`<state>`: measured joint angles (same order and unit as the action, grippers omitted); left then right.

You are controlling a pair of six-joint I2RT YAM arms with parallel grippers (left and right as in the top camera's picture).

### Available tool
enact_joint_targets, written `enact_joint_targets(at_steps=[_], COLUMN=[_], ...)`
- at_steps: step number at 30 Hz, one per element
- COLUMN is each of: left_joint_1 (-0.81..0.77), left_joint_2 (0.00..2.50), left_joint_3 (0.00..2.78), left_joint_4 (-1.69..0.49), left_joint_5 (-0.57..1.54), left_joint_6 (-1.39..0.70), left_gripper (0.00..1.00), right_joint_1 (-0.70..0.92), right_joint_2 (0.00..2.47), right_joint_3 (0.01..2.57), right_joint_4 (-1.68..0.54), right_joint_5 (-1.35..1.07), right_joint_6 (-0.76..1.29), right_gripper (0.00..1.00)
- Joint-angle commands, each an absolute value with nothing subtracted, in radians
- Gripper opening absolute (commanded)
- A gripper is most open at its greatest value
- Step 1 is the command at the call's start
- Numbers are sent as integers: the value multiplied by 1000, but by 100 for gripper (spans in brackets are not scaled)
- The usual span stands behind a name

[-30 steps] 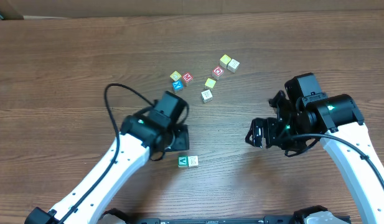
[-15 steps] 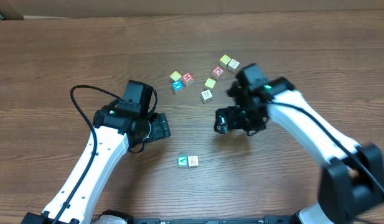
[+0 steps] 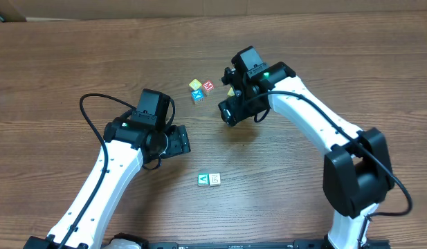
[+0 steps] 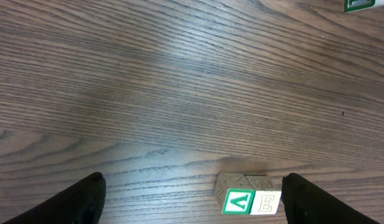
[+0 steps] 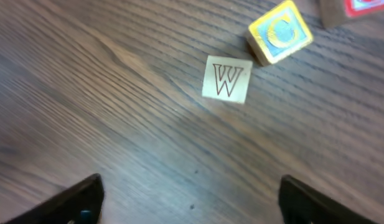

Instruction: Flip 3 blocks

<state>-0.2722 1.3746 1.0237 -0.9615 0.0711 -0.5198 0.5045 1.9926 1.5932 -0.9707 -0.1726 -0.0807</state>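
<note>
Dark wooden table [image 3: 61, 69] shows, I judge, the last flip approaching: right gripper [image 5: 193, 202], wide and empty, hovers short of the pale W block [image 5: 226, 79] at upper centre of its wrist view and must lower around it, while left gripper [image 3: 180, 141], likewise wide and empty, hangs near the green A block [image 3: 203, 179] and pale E block [image 3: 214, 179] at lower centre overhead.

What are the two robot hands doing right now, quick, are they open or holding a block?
Left gripper: open, holding nothing.
Right gripper: open, holding nothing; the pale wooden W cube lies ahead of it, untouched.
</note>
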Motion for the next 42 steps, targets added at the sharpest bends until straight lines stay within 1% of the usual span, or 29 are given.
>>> enact_joint_targets(at_steps=[1,5,7,9,12,16,21,28,33,36,40,42], left_joint_1=[-268,-268,-268,-268,-268,-268,-268,-268,-268,-268,-268,-268], left_joint_2=[1363,1363,1363,1363,1363,1363,1363,1363,1363,1363,1363,1363], left_joint_3=[1045,1045,1045,1045,1045,1045,1045,1045,1045,1045,1045,1045], left_joint_4=[-961,-962,-964,-965,-967,-972,-976,-976,-976,-976,-976,-976], left_joint_5=[78,78,78,78,78,78,75,71,70,71,71,71], left_joint_6=[-500,-500,-500,-500,-500,-500,-500,-493,-493,-493,-493,-493], left_gripper=[83,83,83,83,83,83,83,84,84,84,84,84], right_joint_1=[505,505,505,505,505,505,505,505,505,501,498,497], right_joint_2=[2051,2085,2090,2091,2091,2091,2107,2168,2171,2171,2171,2171], right_joint_3=[1610,1610,1610,1610,1610,1610,1609,1607,1605,1605,1605,1605], right_joint_4=[-947,-892,-859,-816,-736,-683,-693,-731,-721,-720,-719,-720], right_joint_5=[-157,-158,-158,-158,-157,-158,-158,-158,-157,-157,-157,-157], right_joint_6=[-166,-166,-163,-146,-76,-11,-2,-2,-2,9,25,27], right_gripper=[86,87,86,83,75,70,67,59,58,54,52,49])
